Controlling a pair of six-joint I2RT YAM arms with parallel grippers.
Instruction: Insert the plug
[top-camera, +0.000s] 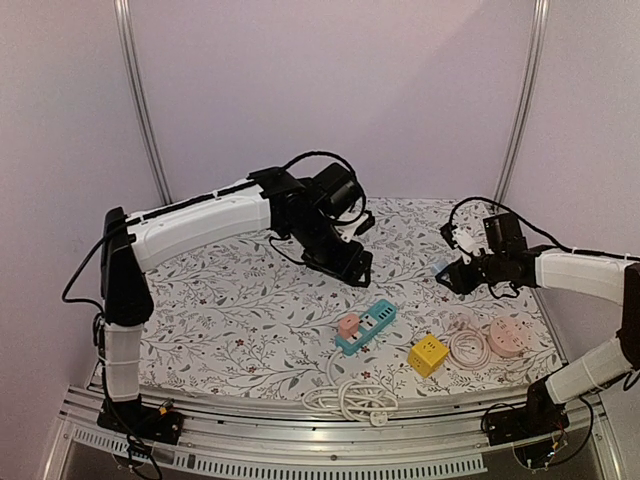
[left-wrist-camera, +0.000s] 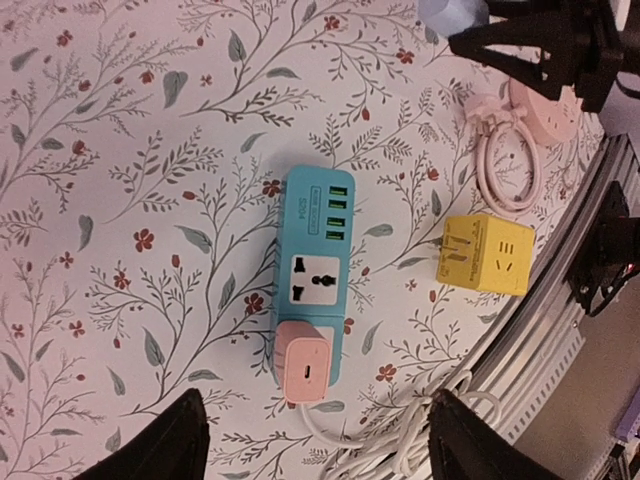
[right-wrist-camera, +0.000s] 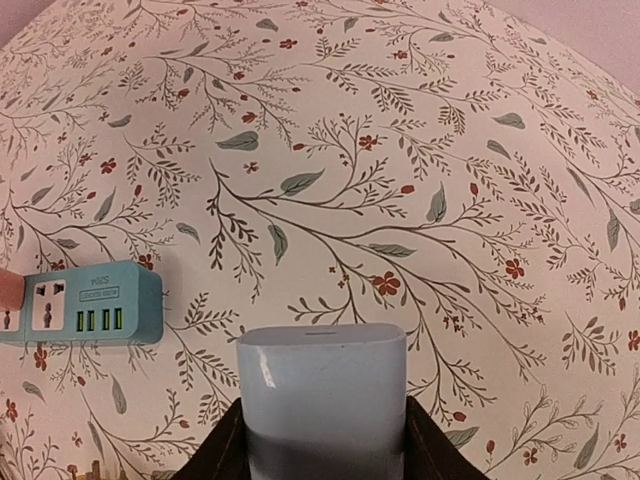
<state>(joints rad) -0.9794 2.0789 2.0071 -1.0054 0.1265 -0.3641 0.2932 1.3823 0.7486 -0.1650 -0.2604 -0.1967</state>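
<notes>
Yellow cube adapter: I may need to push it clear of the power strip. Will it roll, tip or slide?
It would probably slide, not roll: the yellow cube adapter is boxy with flat faces. Likely light and rigid, being a small plastic shell. Prongs seem to stick out toward the blue power strip, so that side might snag the floral cloth.

- Top external: fixed high behind both arm bases, facing the far wall; distant, takes in the whole tabletop (top-camera: 240, 300).
- Left wrist: raised, looks steeply down on the blue power strip (left-wrist-camera: 318, 262) by the tabletop's near edge; middle range.
- Right wrist: lower, looks obliquely across the tabletop; pale blue plug (right-wrist-camera: 322, 400) close at frame bottom.
- Shared: the blue power strip shows in all three.
</notes>
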